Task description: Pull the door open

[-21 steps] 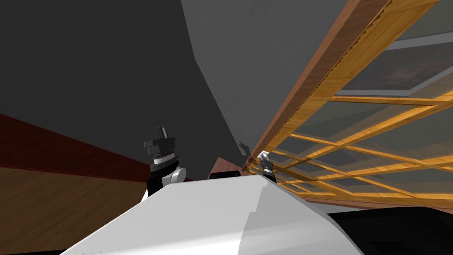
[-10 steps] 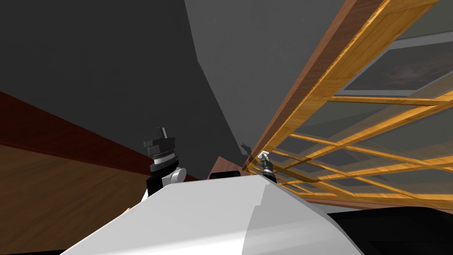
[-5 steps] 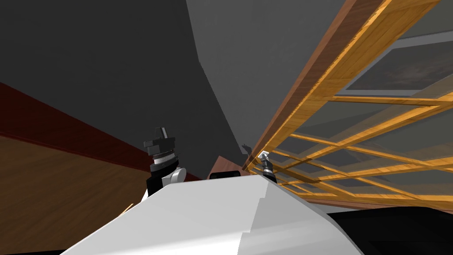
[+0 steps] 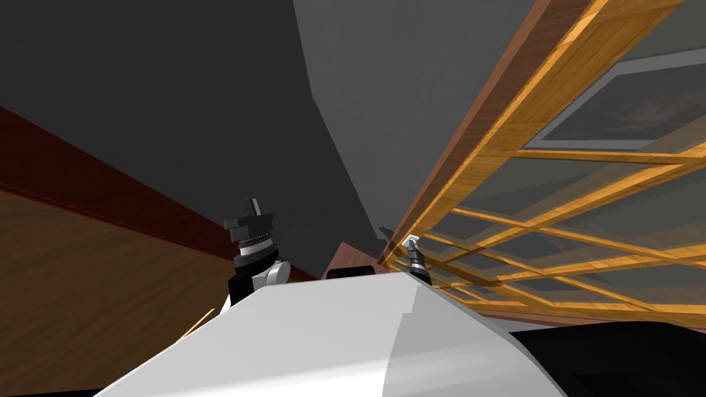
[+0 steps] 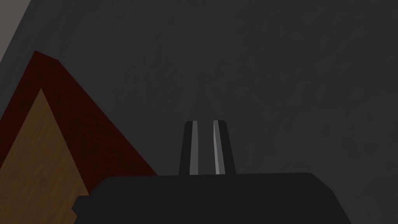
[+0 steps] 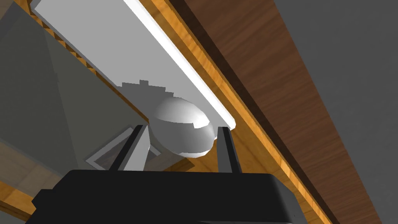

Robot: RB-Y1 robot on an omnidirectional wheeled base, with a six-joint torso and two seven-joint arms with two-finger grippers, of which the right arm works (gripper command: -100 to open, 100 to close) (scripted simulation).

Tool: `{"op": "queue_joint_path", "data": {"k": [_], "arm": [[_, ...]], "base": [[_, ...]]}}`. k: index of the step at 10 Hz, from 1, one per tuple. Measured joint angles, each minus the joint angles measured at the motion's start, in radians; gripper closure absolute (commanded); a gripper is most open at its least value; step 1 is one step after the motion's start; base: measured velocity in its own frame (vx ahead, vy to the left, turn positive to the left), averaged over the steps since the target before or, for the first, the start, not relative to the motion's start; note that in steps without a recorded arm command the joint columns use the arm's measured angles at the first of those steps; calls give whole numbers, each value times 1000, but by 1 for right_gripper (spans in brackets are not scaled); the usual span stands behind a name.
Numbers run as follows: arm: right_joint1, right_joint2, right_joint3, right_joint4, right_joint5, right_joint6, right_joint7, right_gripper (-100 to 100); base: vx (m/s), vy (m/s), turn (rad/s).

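Observation:
The door (image 4: 513,114) has a light wooden frame with glass panes (image 4: 607,200) and slants up the right of the head view. Its rounded grey knob (image 6: 180,130) sits on a white plate (image 6: 116,50). My right gripper (image 6: 181,127) is shut on the knob, one finger pressing each side. In the head view that gripper (image 4: 412,248) is small, at the door's near edge. My left gripper (image 4: 249,204) is held up apart from the door, facing a dark grey wall. Its fingers (image 5: 194,147) lie close together, holding nothing.
A dark grey wall (image 4: 172,103) fills the left and middle. A dark red baseboard (image 4: 103,186) runs along its foot above the brown wooden floor (image 4: 69,296). A brown door jamb (image 6: 272,97) runs beside the door's edge. A black area (image 4: 620,358) lies at the bottom right.
My view has shifted: the floor and baseboard have climbed higher on the left and the wall corner has slid slightly right. The right gripper has stayed on the knob and the left arm has kept its pose.

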Motion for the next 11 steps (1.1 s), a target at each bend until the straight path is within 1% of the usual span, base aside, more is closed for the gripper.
{"op": "queue_joint_path", "data": {"k": [11], "arm": [[4, -11, 19, -2, -32, -6, -256, 100]], "base": [[-22, 0, 21]]}}
